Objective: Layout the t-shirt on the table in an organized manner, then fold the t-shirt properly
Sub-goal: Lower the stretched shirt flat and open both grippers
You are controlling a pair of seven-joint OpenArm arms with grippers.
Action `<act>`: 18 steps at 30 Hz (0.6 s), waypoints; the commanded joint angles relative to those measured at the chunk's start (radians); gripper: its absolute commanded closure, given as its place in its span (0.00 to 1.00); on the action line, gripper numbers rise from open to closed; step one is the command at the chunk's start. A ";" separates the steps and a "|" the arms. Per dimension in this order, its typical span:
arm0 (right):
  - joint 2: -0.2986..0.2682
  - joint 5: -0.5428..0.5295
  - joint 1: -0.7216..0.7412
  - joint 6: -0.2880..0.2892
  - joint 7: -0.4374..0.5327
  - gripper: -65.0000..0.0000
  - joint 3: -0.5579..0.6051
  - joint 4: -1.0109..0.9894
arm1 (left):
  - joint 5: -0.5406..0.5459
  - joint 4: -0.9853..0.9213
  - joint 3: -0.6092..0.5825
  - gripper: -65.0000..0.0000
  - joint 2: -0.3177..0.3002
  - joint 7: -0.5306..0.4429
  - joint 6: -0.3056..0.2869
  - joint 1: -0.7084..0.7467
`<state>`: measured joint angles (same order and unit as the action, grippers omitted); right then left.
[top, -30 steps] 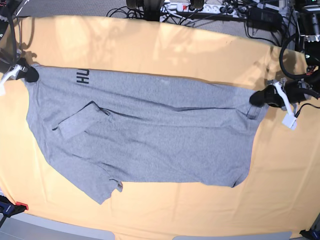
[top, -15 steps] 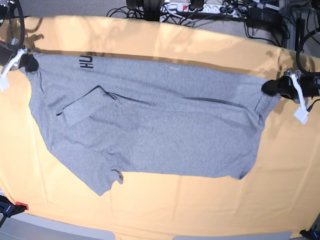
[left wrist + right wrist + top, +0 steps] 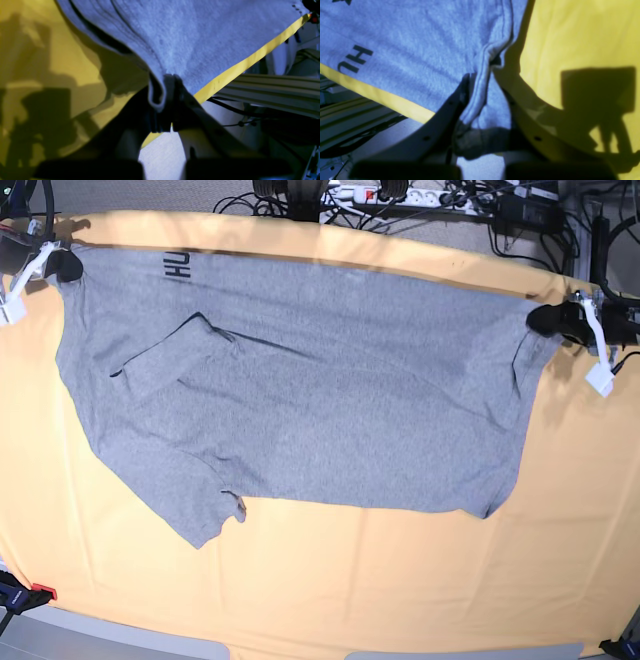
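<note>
T-shirt [image 3: 330, 390]: grey, short-sleeved, spread wide across the far half of the table [image 3: 400, 580]; stretched taut along its far edge between two grippers. Black lettering [image 3: 178, 266] near the far corner on the base view's left, partly readable, "HU" seen in the right wrist view [image 3: 355, 58]. One sleeve [image 3: 165, 360] folded over onto the body, lying diagonally. Second sleeve or corner [image 3: 205, 515] pointing toward the near edge, a small curl at its tip. Body mostly flat, faint wrinkles running lengthwise.

Table: covered in pale yellow-orange cloth, light creases, wide bare area on the near side. Shirt's far edge close to the table's far rim.

Right gripper [image 3: 60, 264]: at the far corner on the base view's left, jaws closed tight on the shirt's hem; in the right wrist view, a ridge of bunched fabric pinched between the dark fingers [image 3: 460, 95].

Left gripper [image 3: 552, 320]: at the far corner on the base view's right, jaws closed tight on the shirt's edge; in the left wrist view, a fold of grey cloth [image 3: 190, 42] clamped between the fingertips [image 3: 160, 117], fabric fanning out from the pinch.

Cables and power strip [image 3: 390, 195]: on the floor beyond the table's far rim.
</note>
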<state>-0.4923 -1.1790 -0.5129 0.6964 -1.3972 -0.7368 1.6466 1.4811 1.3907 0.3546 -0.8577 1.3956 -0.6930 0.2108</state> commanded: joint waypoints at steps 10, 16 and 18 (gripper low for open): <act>-0.065 0.007 -0.010 0.002 0.001 1.00 -0.010 0.015 | 0.002 0.010 0.014 1.00 -0.056 0.001 -0.005 0.002; -0.065 0.008 -0.010 0.002 0.001 1.00 -0.010 0.015 | 0.002 0.010 0.014 1.00 -0.056 0.001 0.006 0.014; -0.065 0.008 -0.011 0.002 0.001 1.00 -0.010 0.015 | 0.002 0.010 0.014 1.00 -0.057 0.001 0.013 0.016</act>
<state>-0.5293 -1.1862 -0.5201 0.6964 -1.3964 -0.7357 1.6493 1.4860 1.3922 0.3542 -0.8791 1.3956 -0.6846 0.2329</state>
